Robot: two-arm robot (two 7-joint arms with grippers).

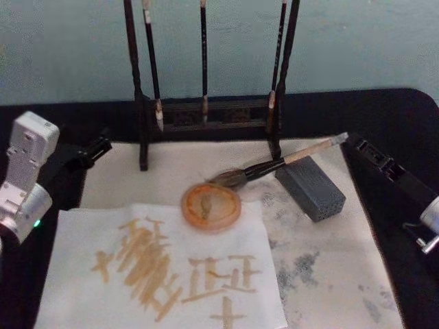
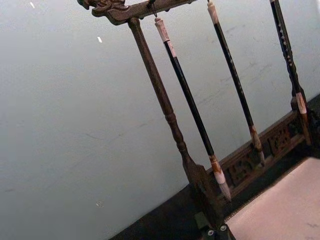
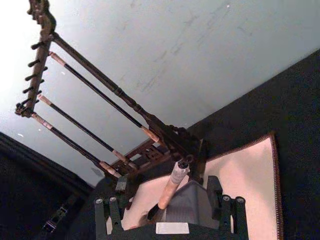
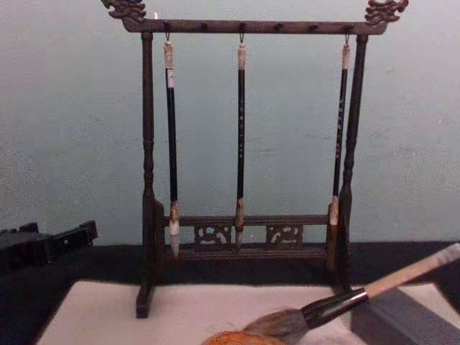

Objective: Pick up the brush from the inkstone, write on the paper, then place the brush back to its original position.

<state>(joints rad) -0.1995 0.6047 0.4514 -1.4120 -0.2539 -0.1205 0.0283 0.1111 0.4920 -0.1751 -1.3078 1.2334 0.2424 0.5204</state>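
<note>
Hovering by brush (image 1: 285,162) handle end: right gripper (image 1: 361,147) spread wide, empty | left gripper (image 1: 96,147) parked left, open

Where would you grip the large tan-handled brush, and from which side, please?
I'd grip the brush on its pale wooden handle above the black ferrule, approaching from the right with the right gripper. The handle rests propped on the grey block, bristles at the orange dish.

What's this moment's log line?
Tan wooden brush on grey block, tip at orange dish; cream paper written; right gripper open, right edge; left gripper left edge
</note>
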